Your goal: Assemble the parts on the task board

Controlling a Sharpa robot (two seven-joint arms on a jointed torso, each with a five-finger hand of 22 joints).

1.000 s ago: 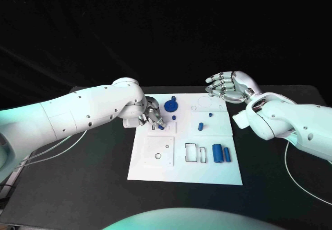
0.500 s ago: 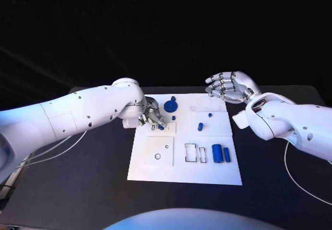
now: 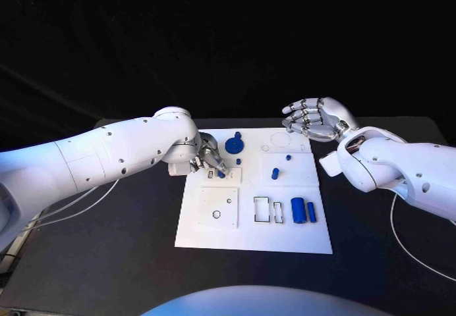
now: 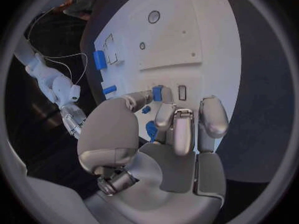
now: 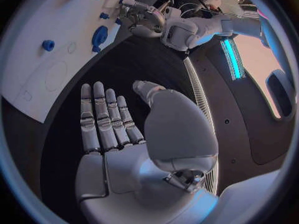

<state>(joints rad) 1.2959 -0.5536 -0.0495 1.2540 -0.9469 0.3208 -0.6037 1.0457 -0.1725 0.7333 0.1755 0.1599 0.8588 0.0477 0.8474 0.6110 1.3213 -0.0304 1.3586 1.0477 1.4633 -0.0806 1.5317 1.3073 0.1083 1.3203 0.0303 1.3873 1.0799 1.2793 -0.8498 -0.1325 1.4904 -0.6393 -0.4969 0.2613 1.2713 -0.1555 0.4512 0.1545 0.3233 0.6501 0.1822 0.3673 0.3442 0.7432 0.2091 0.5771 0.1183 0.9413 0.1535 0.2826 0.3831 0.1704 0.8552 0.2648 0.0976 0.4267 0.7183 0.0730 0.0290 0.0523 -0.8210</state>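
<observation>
The task board (image 3: 255, 227) lies flat in the middle of the head view, a white plate on the black counter (image 3: 114, 263), with its near edge toward the bottom of the frame and dark counter showing on every side of it. The widest bare stretches of counter are at the lower left and lower right of the frame.

Blue parts sit on the board. A round, gear-like part (image 3: 236, 141) is near the upper left corner of the plate, with a small blue peg (image 3: 238, 160) just below it. A short blue peg (image 3: 275, 174) stands in a raised square block right of centre. Two blue cylinders (image 3: 303, 210) lie side by side at the right, just beside two empty rectangular outlines (image 3: 268, 209). A square panel (image 3: 219, 207) with a small round hole takes the lower left of the plate.

The left hand (image 3: 209, 162) is at the board's upper left edge, fingers curled down and pinching a small blue part (image 4: 157, 93) at their tips, over a small rectangular slot (image 4: 182, 92) in the left wrist view.

The right hand (image 3: 313, 118) hangs above the board's upper right corner, holding nothing; the right wrist view shows its fingers (image 5: 102, 117) straight and side by side, palm up.
</observation>
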